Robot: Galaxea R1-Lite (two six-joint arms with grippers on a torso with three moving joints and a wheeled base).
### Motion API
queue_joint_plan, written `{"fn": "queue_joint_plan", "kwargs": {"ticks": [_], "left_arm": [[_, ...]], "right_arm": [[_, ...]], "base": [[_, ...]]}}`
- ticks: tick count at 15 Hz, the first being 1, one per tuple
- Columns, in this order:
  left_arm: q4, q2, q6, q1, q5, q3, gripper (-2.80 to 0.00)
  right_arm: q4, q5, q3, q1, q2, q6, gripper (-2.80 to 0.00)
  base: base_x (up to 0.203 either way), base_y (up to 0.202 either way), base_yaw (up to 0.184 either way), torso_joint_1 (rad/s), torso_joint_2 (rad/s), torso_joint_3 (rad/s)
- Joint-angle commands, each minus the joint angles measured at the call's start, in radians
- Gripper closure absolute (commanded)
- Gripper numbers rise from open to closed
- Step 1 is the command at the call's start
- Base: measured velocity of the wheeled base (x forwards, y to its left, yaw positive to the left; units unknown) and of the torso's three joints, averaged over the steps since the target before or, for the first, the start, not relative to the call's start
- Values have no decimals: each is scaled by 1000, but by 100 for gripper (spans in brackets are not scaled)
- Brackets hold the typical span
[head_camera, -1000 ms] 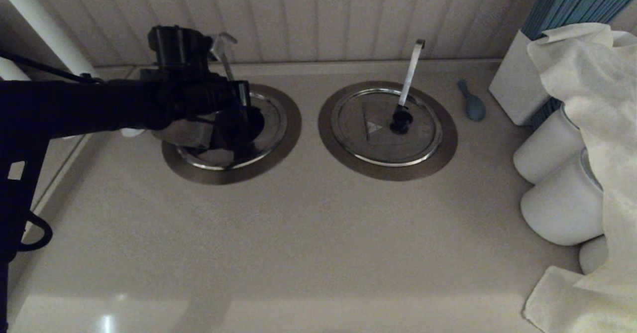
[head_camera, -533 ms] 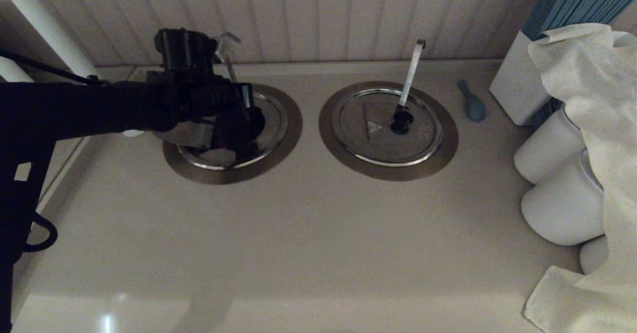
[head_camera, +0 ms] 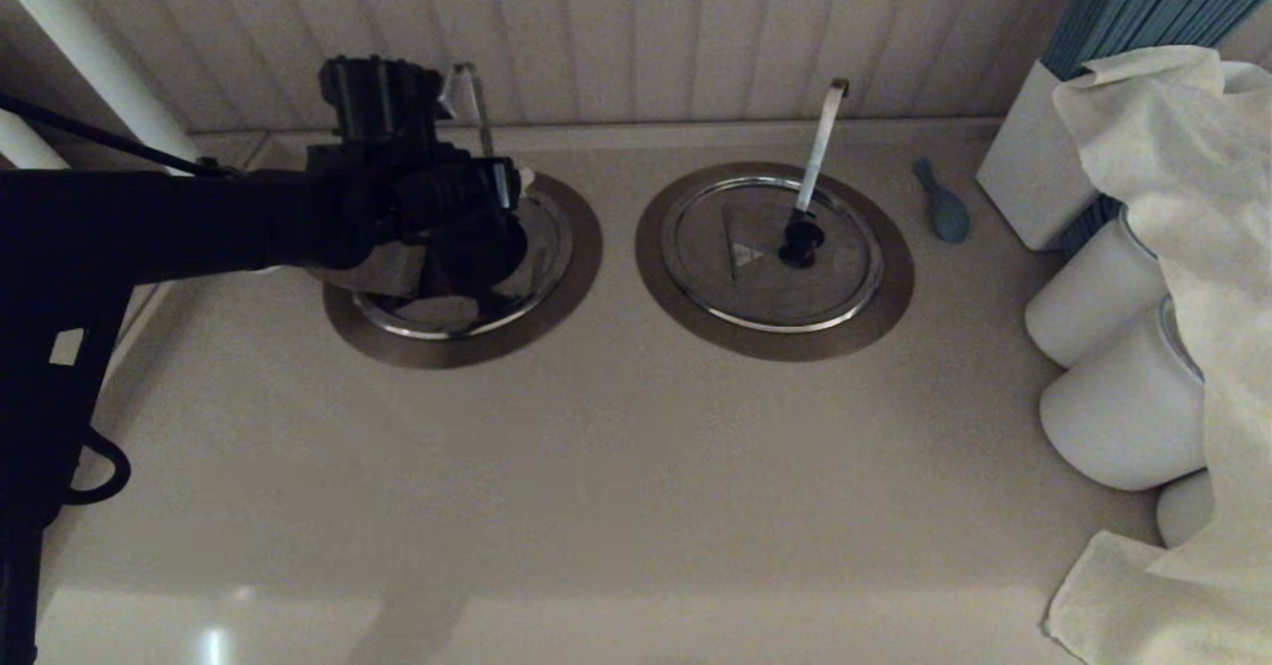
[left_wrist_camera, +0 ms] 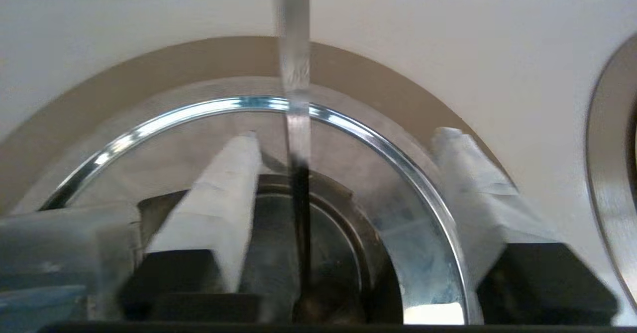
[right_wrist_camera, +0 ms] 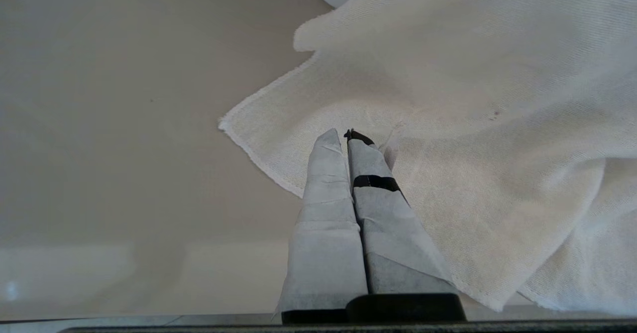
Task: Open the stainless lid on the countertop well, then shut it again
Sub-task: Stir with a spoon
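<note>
The stainless lid (head_camera: 547, 240) sits in the left countertop well, ringed by a brown-grey flange (head_camera: 467, 350). My left gripper (head_camera: 497, 210) hovers over it, open, with its taped fingers (left_wrist_camera: 234, 183) spread wide. The thin hook-tipped handle (head_camera: 480, 108) rises between them without being held. In the left wrist view the shiny rim (left_wrist_camera: 199, 108) curves around a dark opening (left_wrist_camera: 328, 253) into which the handle (left_wrist_camera: 294, 49) drops. A shiny tilted plate (head_camera: 366, 267) shows under the arm. The knob is hidden. My right gripper (right_wrist_camera: 347, 134) is shut, empty, above a white cloth.
The twin lid (head_camera: 765, 282) with a pale flat handle (head_camera: 820, 143) lies closed to the right. Further right are a blue spoon-like object (head_camera: 944, 210), a white box of blue sticks (head_camera: 1033, 183), white jars (head_camera: 1113, 407) and a draped cloth (head_camera: 1183, 148). A panelled wall stands behind.
My left gripper has shifted a little to the right. The hook-tipped handle has swung more upright and to the right.
</note>
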Motion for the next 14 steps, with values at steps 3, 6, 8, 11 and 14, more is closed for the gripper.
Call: {"fn": "queue_joint_plan", "kwargs": {"ticks": [3,6,8,11,14], "left_arm": [[-2,-6,-6,2,1,3,-280],[1,-51,-9,5,-2,20,-280],[1,-68,-10,6,-4,28,-280],[3,-102,-15,8,-4,38,-280],[8,-127,-19,34,-5,41,-280]], "right_arm": [[0,1,1,0,0,0,0],[0,1,1,0,0,0,0],[0,1,0,0,0,0,0],[0,1,0,0,0,0,0],[0,1,0,0,0,0,0]], "base": [[0,0,0,0,0,0],[0,0,0,0,0,0],[0,0,0,0,0,0],[0,0,0,0,0,0],[0,0,0,0,0,0]]}}
